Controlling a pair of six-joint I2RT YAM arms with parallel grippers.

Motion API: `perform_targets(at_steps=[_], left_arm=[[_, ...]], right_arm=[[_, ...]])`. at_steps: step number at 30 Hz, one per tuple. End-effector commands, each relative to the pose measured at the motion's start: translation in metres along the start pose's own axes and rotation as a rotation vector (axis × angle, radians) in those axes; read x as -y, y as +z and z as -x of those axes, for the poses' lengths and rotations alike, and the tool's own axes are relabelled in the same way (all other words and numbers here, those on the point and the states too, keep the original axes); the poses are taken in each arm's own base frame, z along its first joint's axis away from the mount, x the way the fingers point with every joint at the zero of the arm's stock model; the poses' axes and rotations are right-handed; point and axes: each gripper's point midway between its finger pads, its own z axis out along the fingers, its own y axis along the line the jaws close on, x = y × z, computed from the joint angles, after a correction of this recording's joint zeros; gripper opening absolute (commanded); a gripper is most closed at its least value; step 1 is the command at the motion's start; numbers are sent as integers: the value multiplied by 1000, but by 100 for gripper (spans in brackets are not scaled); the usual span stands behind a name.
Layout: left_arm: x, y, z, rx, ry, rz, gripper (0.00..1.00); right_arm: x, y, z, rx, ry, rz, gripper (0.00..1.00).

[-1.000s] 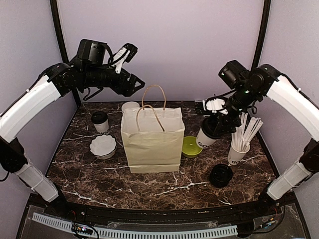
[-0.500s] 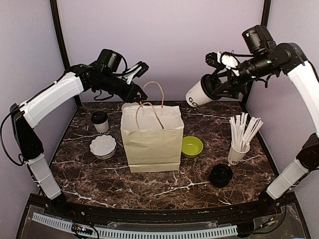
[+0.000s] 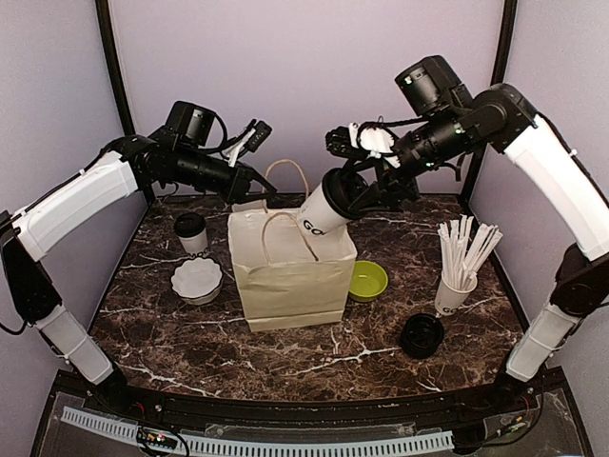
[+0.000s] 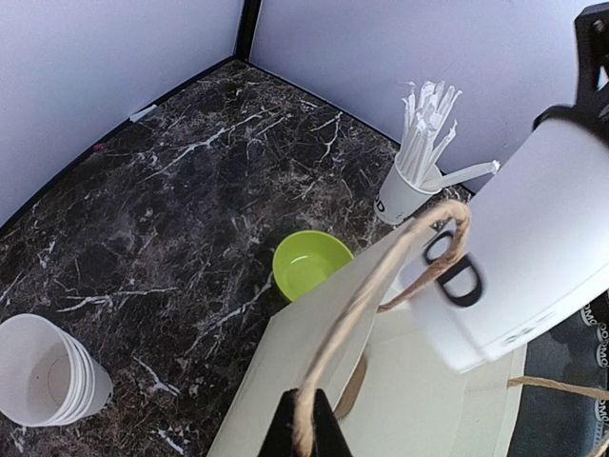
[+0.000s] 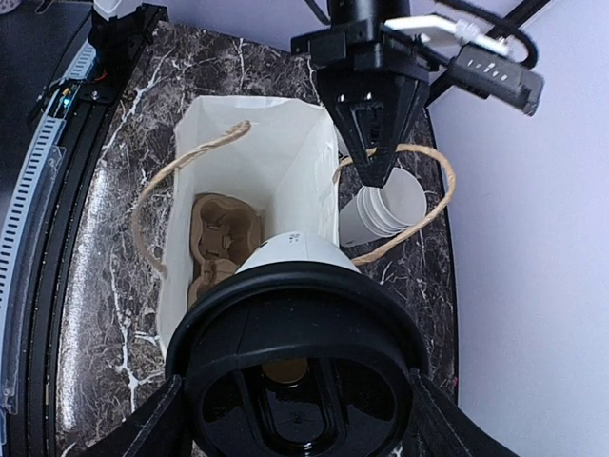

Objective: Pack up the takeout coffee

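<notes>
As the left gripper (image 4: 304, 424) pinches tight a handle (image 4: 376, 286) of the bag (image 3: 285, 281), the right gripper (image 3: 360, 190) clasps a tilted cup (image 3: 319, 214) over its mouth; lowering it upright into the carrier (image 5: 221, 238) likely comes next.

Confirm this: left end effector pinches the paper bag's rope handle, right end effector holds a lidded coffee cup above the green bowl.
Not quite. The coffee cup hangs above the open paper bag, not the green bowl; the right wrist view shows it. The rest stands.
</notes>
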Motion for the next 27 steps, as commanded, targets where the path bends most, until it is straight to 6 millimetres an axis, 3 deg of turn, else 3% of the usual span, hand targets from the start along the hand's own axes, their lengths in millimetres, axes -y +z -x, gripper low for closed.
perform_targets(at_steps=[1, 6, 9, 13, 14, 19, 23, 27], left_arm=[[18, -22, 13, 79, -25, -35, 0], [23, -28, 11, 92, -39, -47, 0], [25, -28, 10, 93, -42, -57, 6], [23, -32, 8, 95, -39, -33, 31], [24, -33, 8, 97, -35, -27, 38], [33, -66, 18, 161, 7, 24, 54], [34, -88, 21, 207, 21, 83, 57], [21, -86, 13, 207, 18, 149, 58]], right_arm=[[5, 26, 0, -66, -27, -49, 56], [-2, 49, -1, -126, -56, -44, 55], [-13, 65, -6, -172, -81, -22, 54], [-30, 82, -18, -227, -104, 21, 53], [-34, 84, -19, -231, -107, 32, 52], [-61, 80, -22, -262, -157, 87, 52], [-89, 76, -28, -305, -210, 141, 52], [-118, 74, -37, -362, -257, 197, 52]])
